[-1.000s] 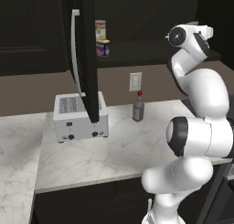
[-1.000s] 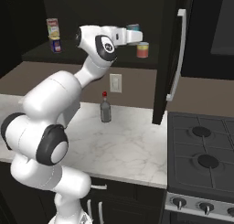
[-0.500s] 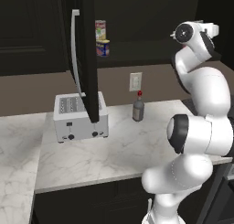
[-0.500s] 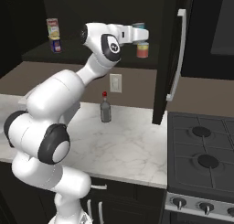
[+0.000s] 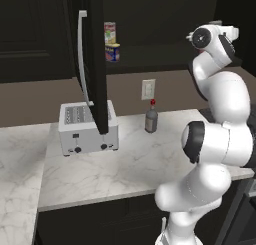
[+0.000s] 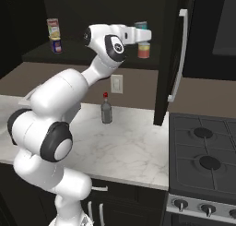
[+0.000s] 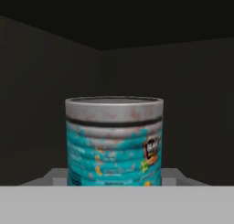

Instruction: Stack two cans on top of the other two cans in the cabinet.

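Near-black wall cabinet point(image 6: 173, 45) stands open; jaws clamp the teal-blue, silver-rimmed tin point(image 7: 114, 141). Centre it above the red-orange tin point(image 6: 144, 50); lower level.

The teal can point(image 7: 114, 143) has a dull, speckled metal rim; the worktop point(image 5: 120, 169) is polished veined marble.

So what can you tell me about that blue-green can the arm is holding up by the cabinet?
The teal can is a short ribbed tin with a silvery, slightly rust-flecked rim and a blue-green label with orange specks and a small dark badge. It stands upright, gripped by the gripper, inside the dark cabinet. In the right base view it hangs just above the red-orange can; whether they touch is unclear.
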You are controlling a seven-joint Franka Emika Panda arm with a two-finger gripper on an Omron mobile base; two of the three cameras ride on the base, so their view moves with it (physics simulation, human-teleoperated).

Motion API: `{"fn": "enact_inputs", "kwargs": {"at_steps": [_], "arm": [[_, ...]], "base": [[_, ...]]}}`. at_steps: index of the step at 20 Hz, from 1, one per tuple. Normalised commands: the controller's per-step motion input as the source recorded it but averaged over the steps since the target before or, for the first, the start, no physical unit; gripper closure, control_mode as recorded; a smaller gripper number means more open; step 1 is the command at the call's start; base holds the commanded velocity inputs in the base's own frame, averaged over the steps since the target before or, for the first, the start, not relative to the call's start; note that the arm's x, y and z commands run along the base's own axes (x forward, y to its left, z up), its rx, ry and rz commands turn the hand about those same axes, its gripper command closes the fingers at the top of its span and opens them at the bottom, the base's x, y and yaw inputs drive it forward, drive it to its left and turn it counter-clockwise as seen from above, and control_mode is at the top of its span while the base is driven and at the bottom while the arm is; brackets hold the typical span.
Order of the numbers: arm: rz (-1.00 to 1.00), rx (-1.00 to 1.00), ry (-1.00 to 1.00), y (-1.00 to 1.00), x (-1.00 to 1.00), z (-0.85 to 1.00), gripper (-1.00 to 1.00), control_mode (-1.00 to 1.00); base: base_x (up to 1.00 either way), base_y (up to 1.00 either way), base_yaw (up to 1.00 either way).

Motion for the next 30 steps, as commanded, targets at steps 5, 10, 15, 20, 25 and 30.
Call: {"fn": "enact_inputs", "kwargs": {"at_steps": [5, 10, 15, 20, 25, 30], "arm": [[0.00, 0.06, 0.00, 0.00, 0.25, 0.00, 1.00, -1.00], [0.00, 0.08, 0.00, 0.00, 0.20, 0.00, 1.00, -1.00], [0.00, 0.06, 0.00, 0.00, 0.13, 0.00, 1.00, -1.00], [0.00, 0.04, -0.02, -0.01, 0.14, -0.06, 1.00, -1.00], [0.01, 0.02, -0.06, -0.05, 0.15, -0.09, 1.00, -1.00], [0.01, 0.00, -0.06, -0.11, 0.12, -0.08, 1.00, -1.00]], "base": [[0.00, 0.00, 0.00], [0.00, 0.00, 0.00], [0.00, 0.00, 0.00], [0.00, 0.00, 0.00], [0.00, 0.00, 0.00], [0.00, 0.00, 0.00]]}}
